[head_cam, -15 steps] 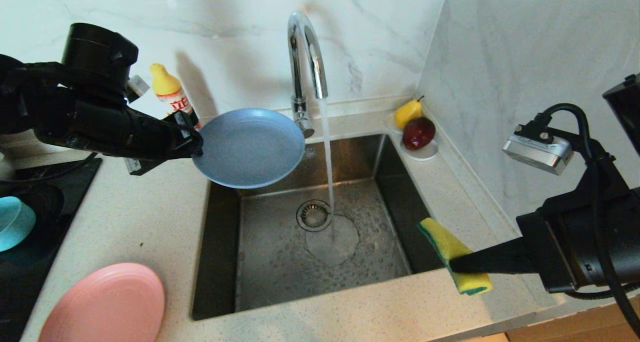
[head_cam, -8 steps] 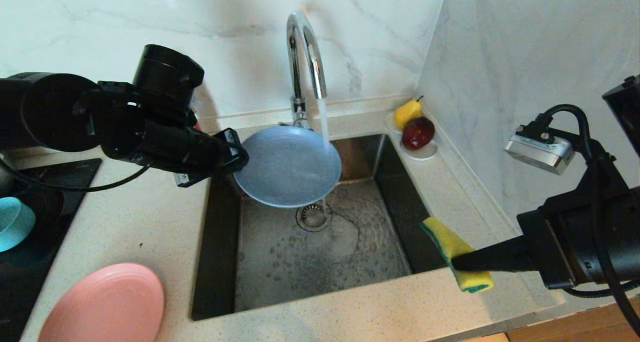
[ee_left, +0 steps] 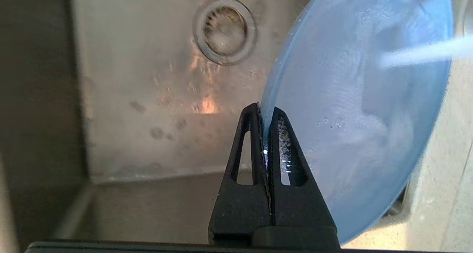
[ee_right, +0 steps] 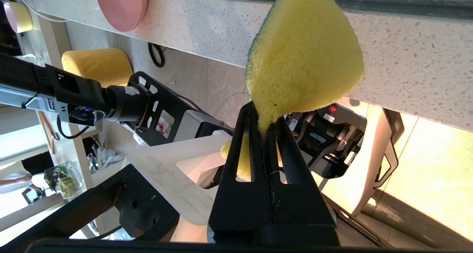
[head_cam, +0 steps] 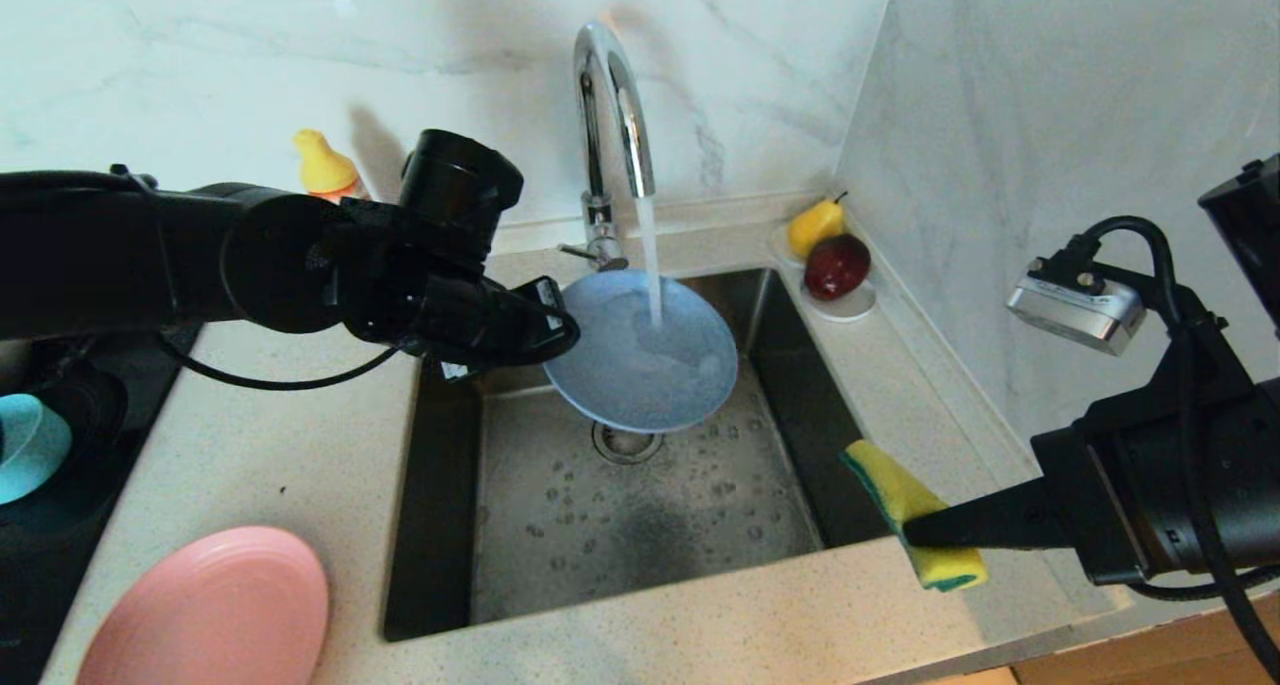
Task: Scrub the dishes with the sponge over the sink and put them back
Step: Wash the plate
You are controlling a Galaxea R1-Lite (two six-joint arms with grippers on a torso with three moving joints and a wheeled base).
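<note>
Jaws: left gripper (head_cam: pixel 556 333) clamps the grey-blue plate (head_cam: pixel 640 355) by its rim over the sink (head_cam: pixel 440 525), under the tap stream; left wrist view shows the pinch. Right gripper (head_cam: pixel 915 533) pinches the sponge (head_cam: pixel 905 510) at the sink's right edge.

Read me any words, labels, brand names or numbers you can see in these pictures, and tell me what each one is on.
None can be read.
Yellow-capped bottle: only its top shows behind the left arm; no label in view.
Left gripper: a small white sticker underneath, too small to read.
Grey-blue plate, pink plate, sponge, faucet: no markings visible.
</note>
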